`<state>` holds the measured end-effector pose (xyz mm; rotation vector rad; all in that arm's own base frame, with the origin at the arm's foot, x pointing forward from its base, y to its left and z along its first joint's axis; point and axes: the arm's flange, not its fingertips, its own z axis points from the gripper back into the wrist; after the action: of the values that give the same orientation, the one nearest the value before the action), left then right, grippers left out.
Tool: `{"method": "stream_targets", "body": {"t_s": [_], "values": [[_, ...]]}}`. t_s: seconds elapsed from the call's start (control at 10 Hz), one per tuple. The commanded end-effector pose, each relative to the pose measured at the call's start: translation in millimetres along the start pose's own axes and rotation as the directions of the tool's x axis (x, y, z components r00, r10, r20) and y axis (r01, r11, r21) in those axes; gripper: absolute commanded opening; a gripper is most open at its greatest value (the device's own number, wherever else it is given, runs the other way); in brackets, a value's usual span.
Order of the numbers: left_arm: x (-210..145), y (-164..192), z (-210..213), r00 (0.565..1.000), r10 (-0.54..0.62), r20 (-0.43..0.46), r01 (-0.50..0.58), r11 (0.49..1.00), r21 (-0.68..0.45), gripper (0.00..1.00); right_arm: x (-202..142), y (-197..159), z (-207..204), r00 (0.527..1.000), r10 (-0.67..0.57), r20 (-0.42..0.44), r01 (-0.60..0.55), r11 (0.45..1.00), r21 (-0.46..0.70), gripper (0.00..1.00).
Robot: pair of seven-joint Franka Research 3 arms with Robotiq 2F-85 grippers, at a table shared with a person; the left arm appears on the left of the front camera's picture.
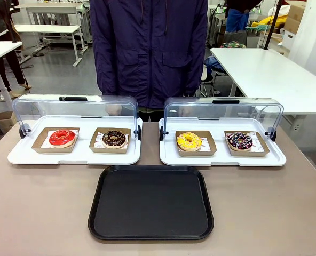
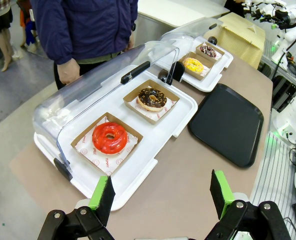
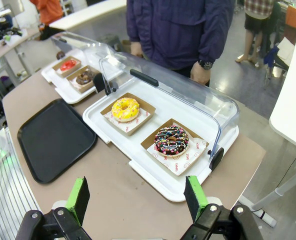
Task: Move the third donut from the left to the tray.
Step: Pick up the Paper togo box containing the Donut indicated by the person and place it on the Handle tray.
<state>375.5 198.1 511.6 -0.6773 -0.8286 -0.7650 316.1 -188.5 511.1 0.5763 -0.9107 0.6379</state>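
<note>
Both claws hang wide open, right claw (image 3: 135, 200) above the bench, yellow donut (image 3: 125, 109) ahead of it, black tray (image 3: 53, 137) off to its left, left claw (image 2: 163, 192) likewise.

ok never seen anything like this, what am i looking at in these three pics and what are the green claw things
It is one table seen by three cameras. The front view looks across the table at a person standing on the far side. The other two cameras sit on the wrists of two robot arms, so each looks down along its own claw.

The green-tipped claws are the left gripper and the right gripper. Both are open and hold nothing.

On the table are two white trays with clear covers swung back. One carries a red-glazed donut and a chocolate donut. The other carries the yellow donut with sprinkles and a dark donut with coloured sprinkles. Each sits in a brown cardboard holder.

Nearer the robot lies a black tray with nothing on it, so the yellow donut has not been moved yet.
</note>
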Motion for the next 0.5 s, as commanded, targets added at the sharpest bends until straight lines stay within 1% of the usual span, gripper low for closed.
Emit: {"method": "stream_targets", "body": {"t_s": [0.0, 0.4], "values": [[1.4, -1.5, 0.4, 1.0, -0.012, 0.009, 0.012, 1.0, -0.008, 1.0, 3.3, -2.6, 0.3, 0.999, 0.023, 0.03, -0.023, 1.0, 0.004, 1.0], [1.4, -1.5, 0.4, 1.0, -0.012, 0.009, 0.012, 1.0, -0.008, 1.0, 3.3, -2.6, 0.3, 0.999, 0.023, 0.03, -0.023, 1.0, 0.004, 1.0]]}}
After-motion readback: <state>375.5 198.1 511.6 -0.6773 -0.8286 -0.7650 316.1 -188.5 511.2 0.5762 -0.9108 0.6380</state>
